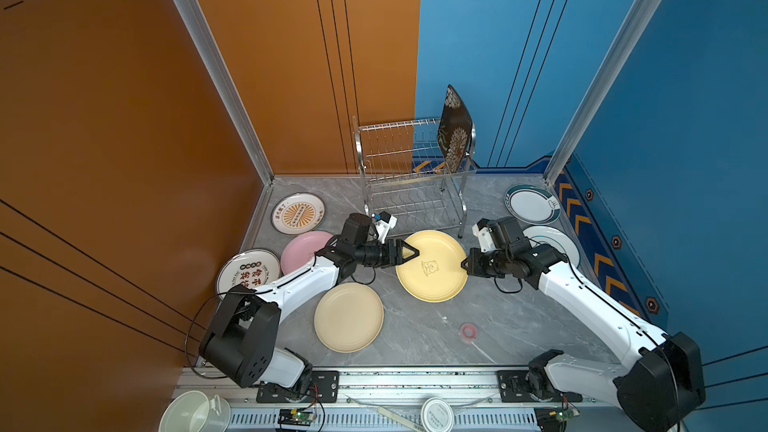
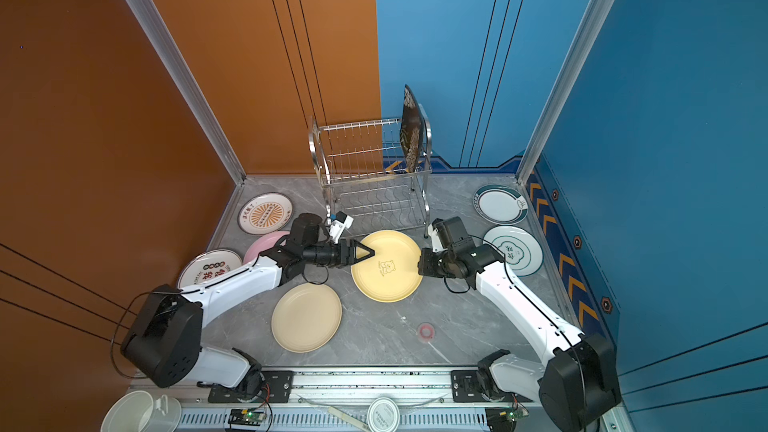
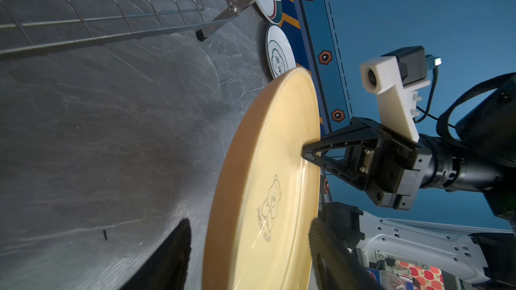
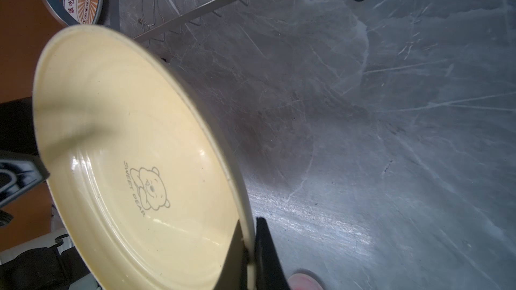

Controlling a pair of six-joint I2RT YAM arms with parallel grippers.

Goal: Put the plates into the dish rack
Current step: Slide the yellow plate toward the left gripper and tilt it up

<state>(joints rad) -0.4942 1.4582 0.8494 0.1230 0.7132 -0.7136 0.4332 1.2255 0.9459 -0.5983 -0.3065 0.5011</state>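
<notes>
Before the dish rack (image 1: 409, 168), we hold the bear plate (image 1: 432, 274) up: R gripper (image 1: 464, 263) clamped on its rim, L gripper (image 1: 417, 253) part-open astride opp. rim.

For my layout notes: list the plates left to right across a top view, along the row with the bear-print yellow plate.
Red-print plate → pink plate → bear-print yellow plate → teal-print plate.
</notes>
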